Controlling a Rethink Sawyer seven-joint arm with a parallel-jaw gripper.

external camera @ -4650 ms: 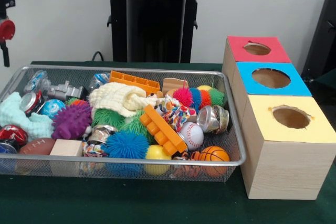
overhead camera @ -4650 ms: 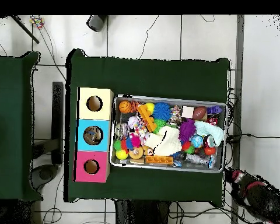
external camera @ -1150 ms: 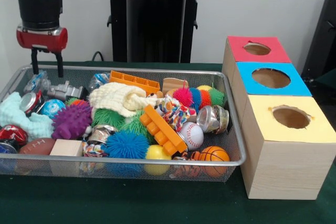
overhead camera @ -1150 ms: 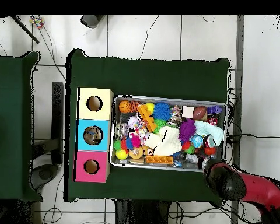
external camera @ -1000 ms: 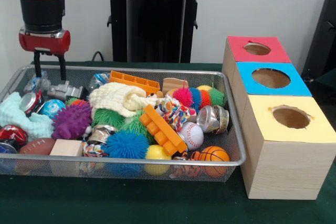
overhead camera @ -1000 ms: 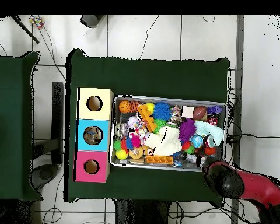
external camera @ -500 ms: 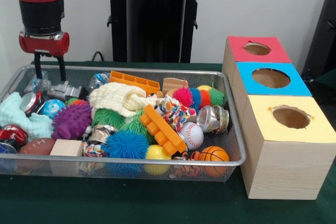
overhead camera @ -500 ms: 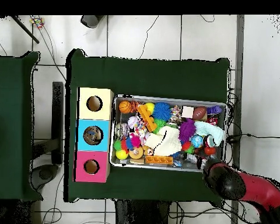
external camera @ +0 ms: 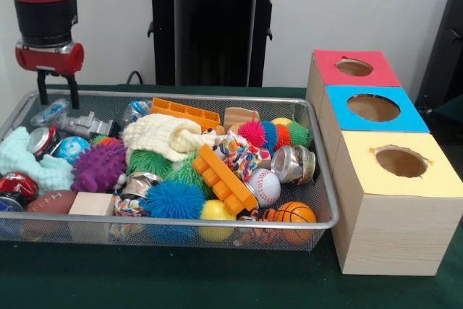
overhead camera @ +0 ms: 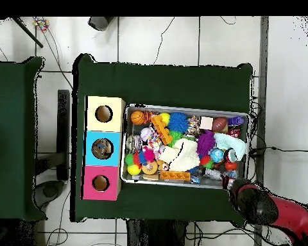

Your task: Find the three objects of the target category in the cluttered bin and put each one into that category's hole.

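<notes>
While above the bin's [external camera: 318,171] far corner, end effector [external camera: 55,90] empty, fingers apart.

Wire bin [external camera: 318,151]: one. Boxes with round hole on top: three, namely red box [external camera: 352,69], blue box [external camera: 372,109], yellow box [external camera: 400,195].

Inside bin, as far as pile shows:
- orange toy bricks: two, long one [external camera: 186,113] at back, stepped one [external camera: 223,178] in middle
- sports balls: three, namely baseball [external camera: 265,186], basketball [external camera: 295,213], football [external camera: 51,201]
- wooden block [external camera: 91,205]: one
- cream cloth [external camera: 168,135]: one
- purple spiky ball [external camera: 98,166]: one
- blue spiky ball [external camera: 172,200]: one

Rest too tangled to count.
</notes>
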